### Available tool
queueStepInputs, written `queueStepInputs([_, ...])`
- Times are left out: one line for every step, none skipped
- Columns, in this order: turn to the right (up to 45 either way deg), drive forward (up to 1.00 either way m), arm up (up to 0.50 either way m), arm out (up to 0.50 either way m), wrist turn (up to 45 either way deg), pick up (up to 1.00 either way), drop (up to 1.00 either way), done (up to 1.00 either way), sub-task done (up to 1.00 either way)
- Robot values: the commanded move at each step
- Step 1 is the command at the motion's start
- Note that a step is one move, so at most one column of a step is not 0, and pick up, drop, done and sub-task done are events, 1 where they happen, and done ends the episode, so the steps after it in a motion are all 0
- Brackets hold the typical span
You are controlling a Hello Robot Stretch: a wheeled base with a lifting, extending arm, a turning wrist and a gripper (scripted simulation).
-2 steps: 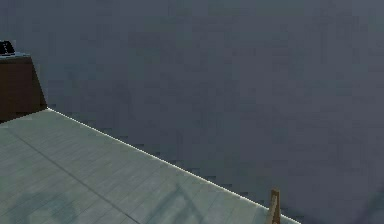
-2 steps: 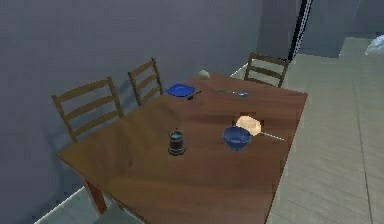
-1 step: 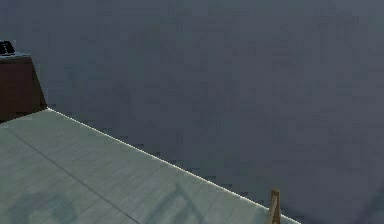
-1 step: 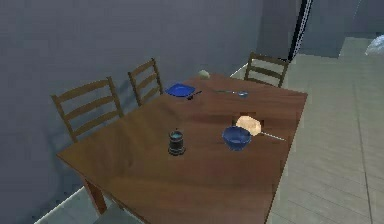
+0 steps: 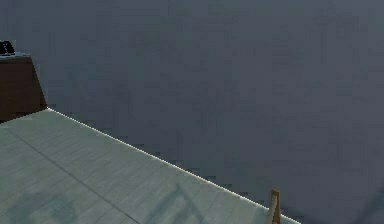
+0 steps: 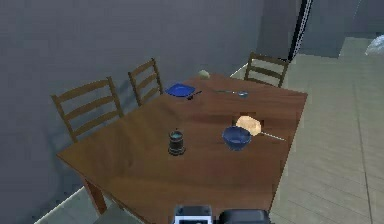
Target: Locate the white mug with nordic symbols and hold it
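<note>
step: searching; identify the mug before any reach.
mug: no white mug made out. A dark cup [image 6: 176, 141] sits on the desk [image 6: 130, 165] straight out beyond the hand [image 6: 195, 214]. A pale blob [image 6: 204, 73] lies far beyond, too small to call.
do well: probably view both closer, then line up.
hand: low at the desk's near edge, far end unclear. Can't tell its state or load.

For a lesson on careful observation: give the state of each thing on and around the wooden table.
dark cup: upright, around mid-table.
blue bowl: right way up on the table.
blue plate: lying flat near a chair.
tan loaf-like lump: resting beside the bowl.
chairs: upright, drawn up to the table.
</note>
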Motion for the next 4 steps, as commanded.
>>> queueStepInputs([0.0, 0.00, 0.00, 0.46, 0.0, 0.00, 0.00, 0.00, 0.00])
queueStepInputs([0.0, 0.00, 0.00, 0.00, 45.0, 0.00, 0.00, 0.00, 0.00])
queueStepInputs([0.0, 0.00, 0.00, 0.00, 45.0, 0.00, 0.00, 0.00, 0.00])
queueStepInputs([0.0, 0.00, 0.00, 0.00, 45.0, 0.00, 0.00, 0.00, 0.00])
